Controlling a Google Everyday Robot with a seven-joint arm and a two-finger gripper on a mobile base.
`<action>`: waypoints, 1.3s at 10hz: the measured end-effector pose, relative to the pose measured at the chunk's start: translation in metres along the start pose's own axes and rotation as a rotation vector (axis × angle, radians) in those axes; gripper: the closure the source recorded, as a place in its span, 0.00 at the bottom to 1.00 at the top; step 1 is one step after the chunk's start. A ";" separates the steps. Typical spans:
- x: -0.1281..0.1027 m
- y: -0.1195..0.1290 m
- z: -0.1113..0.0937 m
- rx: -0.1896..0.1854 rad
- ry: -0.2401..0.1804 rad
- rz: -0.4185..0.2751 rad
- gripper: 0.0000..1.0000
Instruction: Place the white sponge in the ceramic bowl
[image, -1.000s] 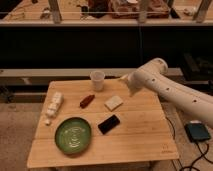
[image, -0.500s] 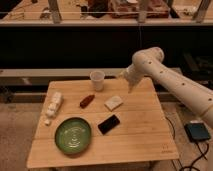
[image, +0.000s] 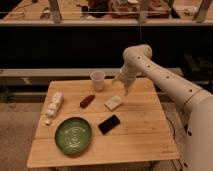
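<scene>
Since the small flat off-white rectangular sponge looks light and soft, pinch across its width; the hand hovers near, part open.

White rounded arm (pincer at tip)

table: matt wood | ceramic bowl: glossy | pincer near cup: smooth

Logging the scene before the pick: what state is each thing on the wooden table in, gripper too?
Flat off-white rectangular sponge: lying flat, ungrasped.
Shallow green ceramic bowl: upright, empty.
Translucent white cup: upright.
Black flat slab: lying flat.
Brown oblong piece: lying down.
Row of white cubes: in line.
Gripper: hovering beside cup, behind sponge.
</scene>
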 end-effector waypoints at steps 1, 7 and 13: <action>-0.004 0.014 0.010 -0.014 -0.016 0.012 0.35; -0.003 0.028 0.065 -0.012 -0.043 0.090 0.35; 0.003 0.006 0.084 0.087 -0.027 0.134 0.57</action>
